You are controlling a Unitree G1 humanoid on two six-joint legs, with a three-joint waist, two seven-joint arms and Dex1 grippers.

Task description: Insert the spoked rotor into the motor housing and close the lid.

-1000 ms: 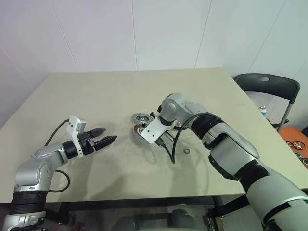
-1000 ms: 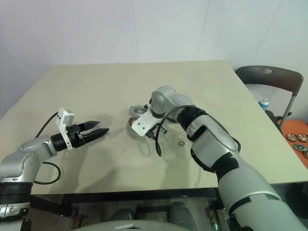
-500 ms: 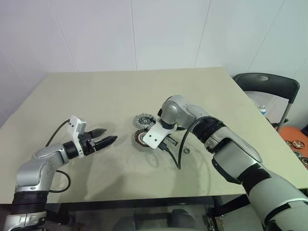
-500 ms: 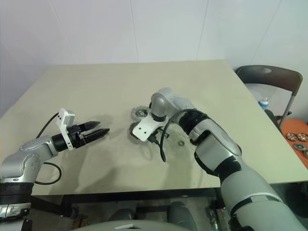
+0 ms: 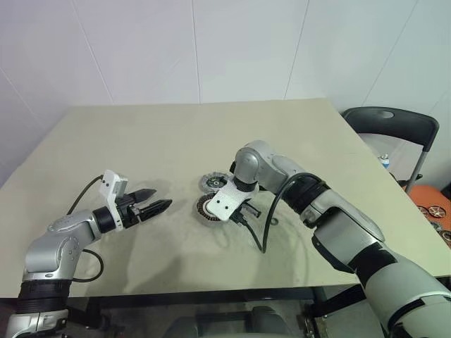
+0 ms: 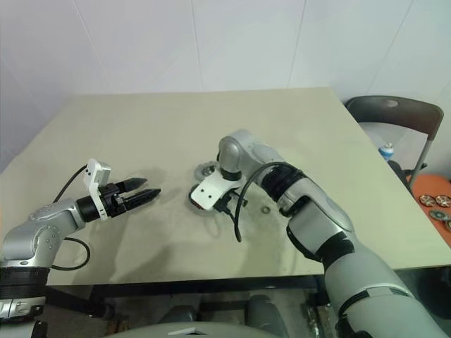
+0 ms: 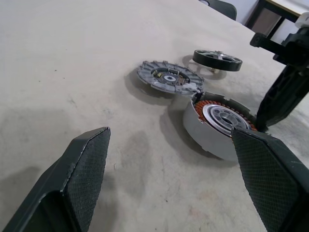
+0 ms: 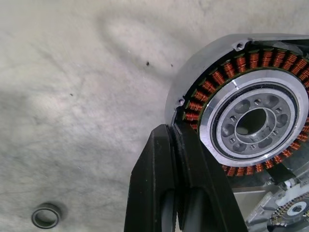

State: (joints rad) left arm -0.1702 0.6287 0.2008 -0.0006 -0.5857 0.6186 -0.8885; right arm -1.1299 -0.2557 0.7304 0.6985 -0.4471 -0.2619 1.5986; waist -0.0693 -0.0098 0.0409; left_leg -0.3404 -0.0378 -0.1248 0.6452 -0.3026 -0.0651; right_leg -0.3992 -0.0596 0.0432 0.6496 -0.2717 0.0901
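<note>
1. While the left gripper [image 5: 163, 205] is held above the near left part of the beige table [image 5: 141, 134], its two black fingers [image 7: 82, 169] are spread wide and nothing is held between them.
2. The right gripper [image 8: 176, 145] is pointed steeply down at the middle of the table, and its two fingers are closed on the thin rim wall of the motor housing.
3. The tips of the right gripper are seen at the rim of the motor housing [image 7: 217, 123]; they touch it.
4. The motor housing is lying flat near the table's middle, with its ring of copper windings and its silver centre turned up and uncovered.
5. The lid [image 7: 168, 78], a grey ridged disc, is placed flat just beside the housing, on its far side, and their edges are nearly touching.
6. The spoked rotor [image 7: 217, 60] is seen farther away than the lid, resting on the table, apart from the housing.
7. A small dark washer ring [image 8: 46, 216] is lying on the table to the right of the housing, near the black cable [image 5: 262, 232] of the right arm.
8. A dark chair [image 5: 391, 130] is standing beyond the right edge of the table.
</note>
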